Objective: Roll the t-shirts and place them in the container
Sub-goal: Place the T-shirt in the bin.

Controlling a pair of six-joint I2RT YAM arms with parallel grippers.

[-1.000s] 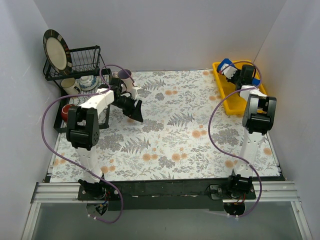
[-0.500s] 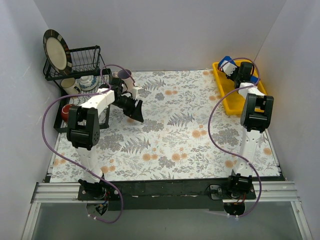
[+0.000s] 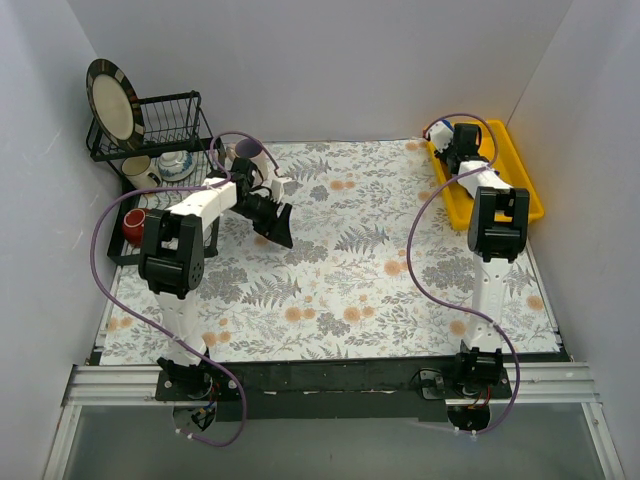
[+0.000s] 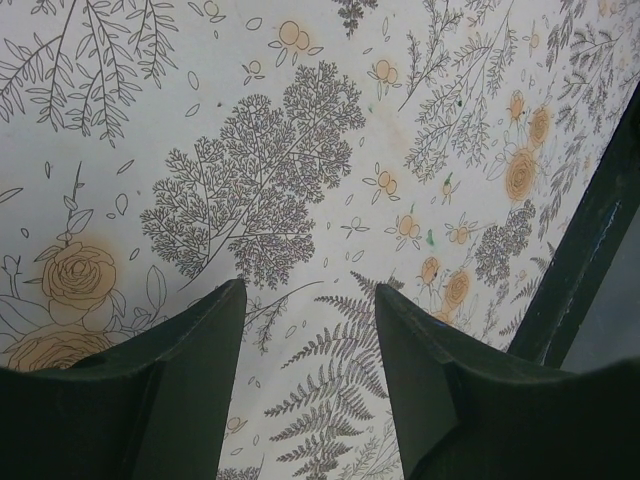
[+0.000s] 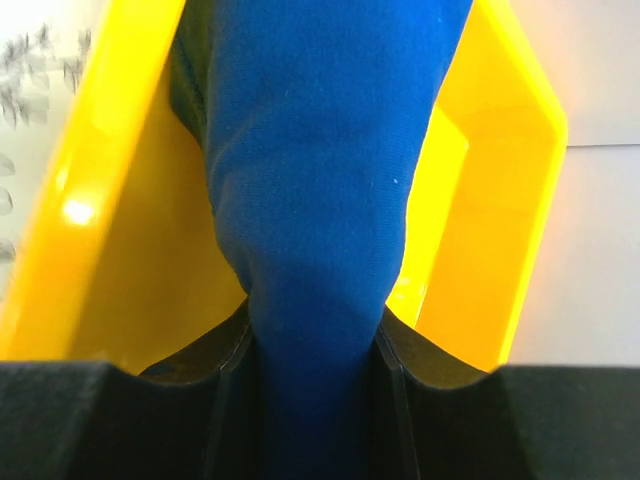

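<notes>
My right gripper (image 5: 312,325) is shut on a bunch of royal-blue t-shirt fabric (image 5: 310,150), which hangs from the jaws over the yellow tray (image 5: 490,190). In the top view the right gripper (image 3: 443,142) is at the far left corner of the yellow tray (image 3: 515,175), and the wrist hides the shirt there. No lettering or graphic shows. My left gripper (image 3: 276,222) is open and empty above the floral tablecloth (image 3: 350,270) on the left side. In the left wrist view the left gripper (image 4: 308,292) has only the cloth between its fingers.
A black dish rack (image 3: 165,125) with a plate (image 3: 108,100) stands at the back left. A white mug and a red mug (image 3: 133,225) are in it, and a purple mug (image 3: 248,150) is beside it. The table's dark front edge (image 4: 590,240) shows in the left wrist view.
My right gripper has moved left along the tray, to its far left corner, with the blue fabric. The left gripper has shifted slightly to the right.
</notes>
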